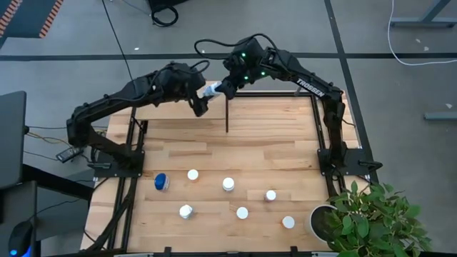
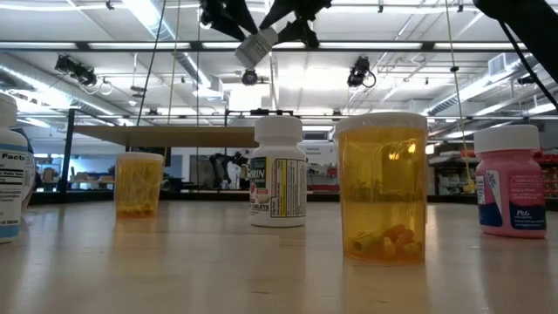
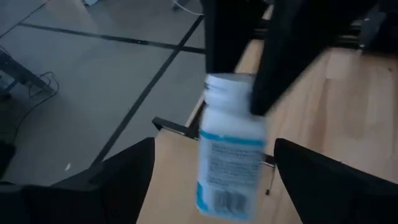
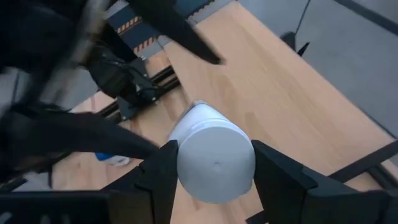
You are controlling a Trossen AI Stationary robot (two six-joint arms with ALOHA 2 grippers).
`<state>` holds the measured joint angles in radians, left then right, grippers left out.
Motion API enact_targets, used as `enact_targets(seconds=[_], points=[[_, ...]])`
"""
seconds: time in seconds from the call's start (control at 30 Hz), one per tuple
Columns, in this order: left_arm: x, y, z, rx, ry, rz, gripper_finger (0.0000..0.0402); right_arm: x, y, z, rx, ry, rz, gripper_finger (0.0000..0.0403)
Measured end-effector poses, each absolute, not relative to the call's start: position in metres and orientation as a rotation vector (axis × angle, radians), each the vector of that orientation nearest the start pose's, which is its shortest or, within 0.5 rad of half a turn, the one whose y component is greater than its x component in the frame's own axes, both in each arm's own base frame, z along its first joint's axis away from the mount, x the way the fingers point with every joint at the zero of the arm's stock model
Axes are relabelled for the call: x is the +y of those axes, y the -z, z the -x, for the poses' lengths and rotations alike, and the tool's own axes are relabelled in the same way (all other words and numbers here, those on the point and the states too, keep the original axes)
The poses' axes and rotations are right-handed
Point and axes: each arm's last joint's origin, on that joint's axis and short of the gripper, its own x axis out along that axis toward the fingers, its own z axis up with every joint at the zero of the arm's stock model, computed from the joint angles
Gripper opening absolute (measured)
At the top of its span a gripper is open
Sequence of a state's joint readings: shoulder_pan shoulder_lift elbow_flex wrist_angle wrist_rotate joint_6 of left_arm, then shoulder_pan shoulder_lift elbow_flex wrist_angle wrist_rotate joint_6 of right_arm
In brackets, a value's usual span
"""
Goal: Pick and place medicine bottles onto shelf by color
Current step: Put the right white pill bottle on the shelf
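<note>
The right gripper (image 4: pixel 214 174) is clamped on the white cap end of a white plastic medicine bottle with a blue-banded label (image 1: pixel 212 90), held in the air above the far edge of the light-wood shelf (image 1: pixel 271 135). The bottle's long axis slants down from the right gripper towards the left gripper (image 1: pixel 201 105), bottom end leading. The left gripper's fingers (image 3: pixel 124 177) stand spread apart on either side of the bottle's body, not touching it.

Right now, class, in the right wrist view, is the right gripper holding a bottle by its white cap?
Yes: the right gripper has a finger on each side of the white-capped bottle, pressed against its cap.
</note>
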<state>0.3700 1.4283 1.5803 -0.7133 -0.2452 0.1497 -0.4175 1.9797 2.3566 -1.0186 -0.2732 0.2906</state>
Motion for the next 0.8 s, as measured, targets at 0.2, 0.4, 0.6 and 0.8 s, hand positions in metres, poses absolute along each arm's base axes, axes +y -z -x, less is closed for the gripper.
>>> enact_targets(seconds=[0.2, 0.4, 0.6, 0.8], points=[[0.127, -0.389, -0.285, 0.711, -0.459, -0.065, 0.0337, -0.156, -0.436, -0.378, 0.561, 0.232, -0.519, 0.0188], [0.129, -0.387, -0.294, 0.676, -0.455, -0.071, 0.0335, -0.156, -0.436, -0.378, 0.560, 0.234, -0.524, 0.0188], [0.132, -0.390, -0.292, 0.655, -0.475, -0.076, 0.0320, -0.162, -0.434, -0.374, 0.578, 0.256, -0.533, 0.0188], [0.132, -0.391, -0.292, 0.651, -0.478, -0.075, 0.0292, -0.169, -0.433, -0.370, 0.590, 0.279, -0.537, 0.0188]])
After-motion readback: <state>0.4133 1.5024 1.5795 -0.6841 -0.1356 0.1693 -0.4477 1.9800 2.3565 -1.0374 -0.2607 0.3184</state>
